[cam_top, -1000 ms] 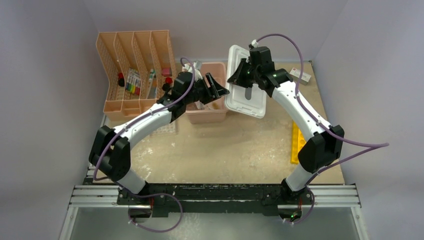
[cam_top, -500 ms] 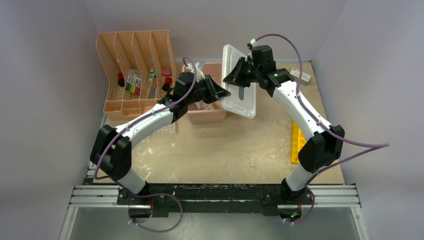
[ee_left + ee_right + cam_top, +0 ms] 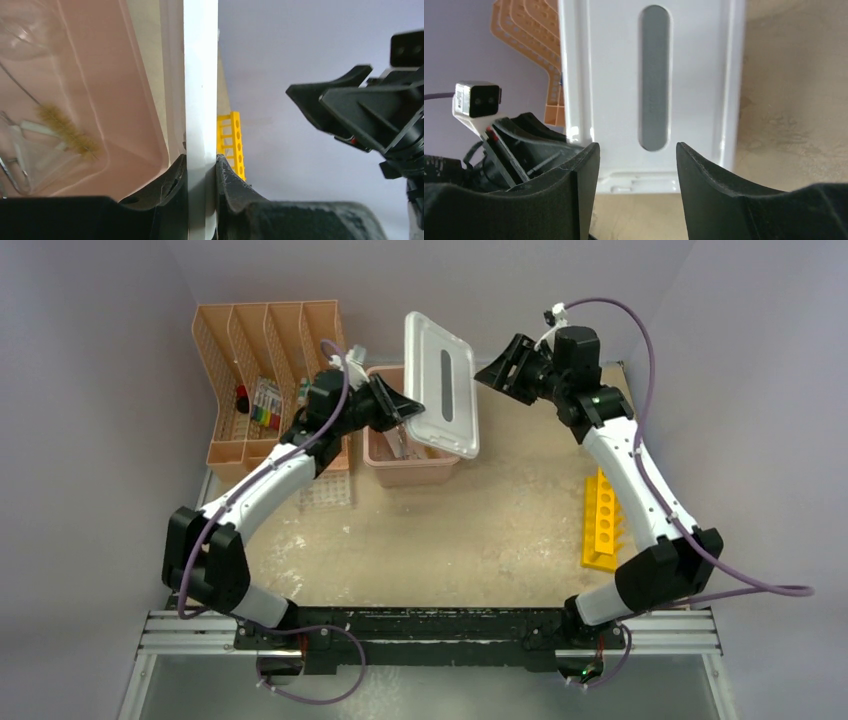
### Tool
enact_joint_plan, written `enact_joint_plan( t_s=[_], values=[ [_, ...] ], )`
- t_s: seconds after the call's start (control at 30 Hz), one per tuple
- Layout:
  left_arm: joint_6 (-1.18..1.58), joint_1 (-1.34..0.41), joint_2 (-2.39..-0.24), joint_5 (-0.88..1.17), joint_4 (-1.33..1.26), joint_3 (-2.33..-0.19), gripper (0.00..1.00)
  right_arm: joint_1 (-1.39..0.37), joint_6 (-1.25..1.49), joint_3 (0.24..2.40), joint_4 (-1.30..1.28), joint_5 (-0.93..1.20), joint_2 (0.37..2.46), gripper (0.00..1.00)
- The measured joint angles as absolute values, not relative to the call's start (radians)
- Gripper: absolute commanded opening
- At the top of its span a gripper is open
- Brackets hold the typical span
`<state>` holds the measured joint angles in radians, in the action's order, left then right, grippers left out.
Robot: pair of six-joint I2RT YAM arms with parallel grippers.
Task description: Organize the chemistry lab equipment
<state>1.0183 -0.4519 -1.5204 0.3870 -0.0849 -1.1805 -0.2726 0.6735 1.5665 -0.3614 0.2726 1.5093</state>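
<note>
Small loose items (image 3: pixel 400 443) lie in the pink bin (image 3: pixel 410 474). Over it the white lid (image 3: pixel 442 398) tilts, clamped by one thin edge in the left pincer (image 3: pixel 201 162). The right pincer (image 3: pixel 638 150) gapes, empty. That narrow edge grip may slip, dropping the lid askew.

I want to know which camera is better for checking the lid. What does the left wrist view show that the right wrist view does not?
Only the left wrist view: the left hand shut on the edge of the lid, the inside of the bin with a brush, and the rack.
Only the right wrist view: the lid's flat face with its grey slot, the organizer, the table, and the right hand open.
Both: the lid, and each view shows the other hand.
</note>
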Motion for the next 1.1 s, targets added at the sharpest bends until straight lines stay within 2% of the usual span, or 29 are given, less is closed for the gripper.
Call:
enact_joint_plan(
  t_s=[0.17, 0.37, 0.7, 1.1],
  values=[
    [1.019, -0.352, -1.432, 0.413, -0.078, -1.161, 0.00, -0.282, 0.653, 1.542, -0.344, 0.220, 1.468, 0.60],
    [1.018, -0.281, -1.394, 0.456, -0.054, -1.147, 0.00, -0.284, 0.627, 1.504, -0.369, 0.142, 1.526, 0.60],
    [1.044, -0.234, -1.395, 0.551, -0.014, -1.109, 0.00, -0.285, 0.569, 1.504, -0.418, 0.139, 1.683, 0.60],
    [1.252, -0.213, -1.395, 0.600, -0.183, -1.074, 0.00, -0.323, 0.556, 1.515, -0.424, 0.171, 1.703, 0.57]
  ],
)
